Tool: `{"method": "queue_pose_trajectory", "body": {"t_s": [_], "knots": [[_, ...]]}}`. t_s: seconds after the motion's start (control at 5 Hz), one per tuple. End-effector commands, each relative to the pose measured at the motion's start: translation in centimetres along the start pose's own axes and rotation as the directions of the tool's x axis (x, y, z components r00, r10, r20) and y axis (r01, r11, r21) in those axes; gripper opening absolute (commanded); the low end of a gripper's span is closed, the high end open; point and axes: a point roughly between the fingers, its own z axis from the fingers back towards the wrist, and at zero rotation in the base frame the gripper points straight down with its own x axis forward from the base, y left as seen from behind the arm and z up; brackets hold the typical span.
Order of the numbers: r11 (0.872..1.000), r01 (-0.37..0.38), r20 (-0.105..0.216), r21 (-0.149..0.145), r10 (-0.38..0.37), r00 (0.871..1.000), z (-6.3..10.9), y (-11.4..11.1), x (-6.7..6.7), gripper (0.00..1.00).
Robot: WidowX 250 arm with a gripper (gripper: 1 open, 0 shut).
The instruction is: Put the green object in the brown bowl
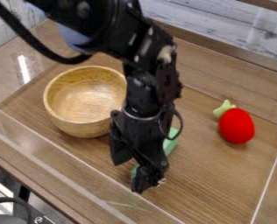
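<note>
Claw: black gripper (141, 169) spread wide, straddling the light-green rectangular bar (172, 137), nothing held.
Bowl: round light-brown wooden bowl (61, 108) empty.
Left: grasp, lift, place.

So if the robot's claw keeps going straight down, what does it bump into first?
Probably the green object. The open gripper points down right over it, hiding most of it. How close they are is hard to tell.

Lab bench, clear acrylic barrier (36, 144), wooden tabletop (223, 175)
</note>
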Motion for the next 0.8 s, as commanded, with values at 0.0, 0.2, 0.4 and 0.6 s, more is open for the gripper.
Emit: {"method": "queue_pose_trajectory", "body": {"t_s": [0.0, 0.2, 0.4, 0.6], "knots": [[1.0, 0.016, 0.042, 0.014, -0.016, 0.999, -0.5, 0.3, 1.6, 1.0], [1.0, 0.004, 0.06, 0.02, -0.005, 0.998, -0.7, 0.6, 2.7, 1.0], [1.0, -0.024, 0.087, 0.019, 0.022, 0.996, -0.5, 0.9, 3.4, 1.0], [1.0, 0.012, 0.102, 0.017, -0.013, 0.995, -0.4, 1.8, 3.2, 1.0]]}}
